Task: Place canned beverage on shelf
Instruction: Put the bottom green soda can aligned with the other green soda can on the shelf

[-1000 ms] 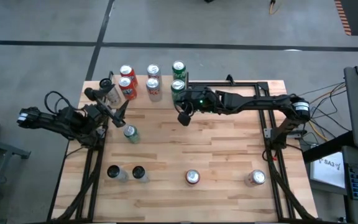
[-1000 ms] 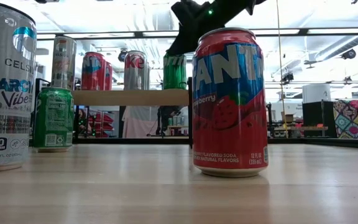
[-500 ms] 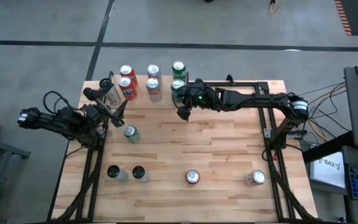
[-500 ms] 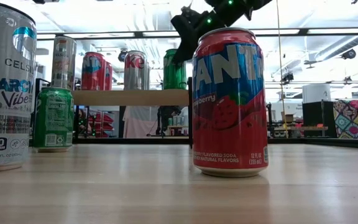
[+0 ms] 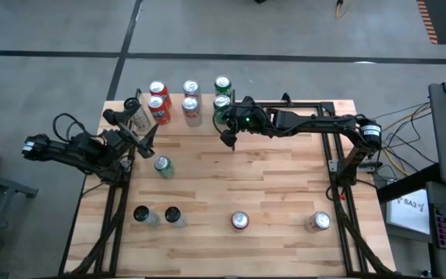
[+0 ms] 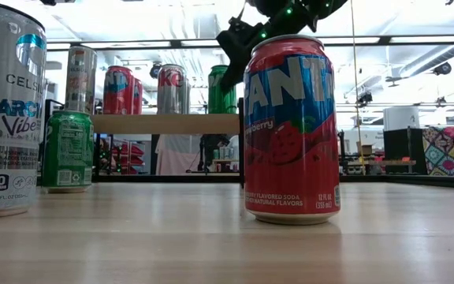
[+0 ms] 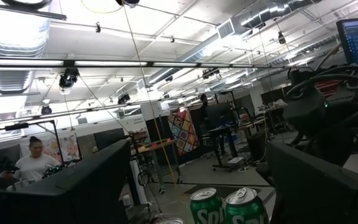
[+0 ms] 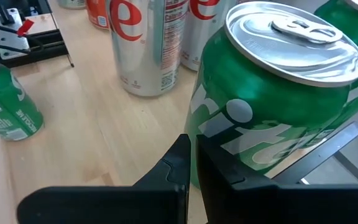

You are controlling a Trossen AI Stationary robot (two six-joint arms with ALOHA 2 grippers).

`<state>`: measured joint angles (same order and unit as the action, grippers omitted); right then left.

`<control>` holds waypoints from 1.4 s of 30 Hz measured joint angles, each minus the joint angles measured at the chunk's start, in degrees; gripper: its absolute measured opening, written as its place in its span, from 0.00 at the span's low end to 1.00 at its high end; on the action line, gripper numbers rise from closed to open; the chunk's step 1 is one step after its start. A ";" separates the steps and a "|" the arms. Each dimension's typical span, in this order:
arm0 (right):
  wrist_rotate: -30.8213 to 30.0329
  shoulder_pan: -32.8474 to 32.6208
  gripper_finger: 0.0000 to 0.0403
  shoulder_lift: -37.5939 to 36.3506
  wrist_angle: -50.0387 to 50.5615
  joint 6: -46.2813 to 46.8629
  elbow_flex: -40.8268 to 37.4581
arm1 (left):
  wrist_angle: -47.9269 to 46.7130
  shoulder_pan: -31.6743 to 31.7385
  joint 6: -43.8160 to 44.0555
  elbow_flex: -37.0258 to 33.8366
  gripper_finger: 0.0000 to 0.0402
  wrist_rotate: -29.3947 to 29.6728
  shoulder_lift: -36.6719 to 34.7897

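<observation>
— What writing could be read on the cans?

— In the low view the tall red strawberry soda can (image 6: 292, 130) nearest the camera read "FANTA" in part, with "STRAWBERRY FLAVORED SODA" and "12 FL OZ" near its base. The white and blue can (image 6: 5, 110) at the edge read "CELSIUS" in part and "ARCTIC Vibe". The right wrist view showed a green Sprite can (image 8: 272, 93) with a silver lid, and beside it a silver can with red lettering (image 8: 143, 43) — only a large "e" of that lettering was legible.

— And the shelf?

— It was a small light plain-wood board with thin black metal posts (image 6: 164, 123), raised at the far end of the plank-striped wooden counter (image 5: 285, 194). Red, silver and green cans stood on it in pairs, seen from above; the green pair (image 5: 222, 93) took its right end.

— Where was the right end effector (image 5: 228, 138)?

— Just in front of that green pair, over the counter at the shelf's front edge. Its dark fingers (image 8: 185, 168) were pressed together, holding nothing, with the Sprite can directly beyond their tips.

— The left one?

— The left end effector (image 5: 140, 132) waited at the counter's left edge with its fingers spread wide, empty — a small green can (image 5: 162, 166) stood on the counter near it.
</observation>
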<state>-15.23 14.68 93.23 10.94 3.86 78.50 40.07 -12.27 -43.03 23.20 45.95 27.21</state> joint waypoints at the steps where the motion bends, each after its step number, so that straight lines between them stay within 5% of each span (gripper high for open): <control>1: -0.08 0.00 0.04 0.00 -0.02 0.00 0.00 | 0.01 0.00 0.00 0.00 0.90 0.00 -0.01; 42: -1.44 1.25 0.04 0.00 -2.92 0.02 0.00 | 0.00 0.01 0.00 0.00 0.90 0.02 -0.03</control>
<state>-16.67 15.92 93.23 8.02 3.88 78.50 40.07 -12.26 -43.03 23.20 45.98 27.18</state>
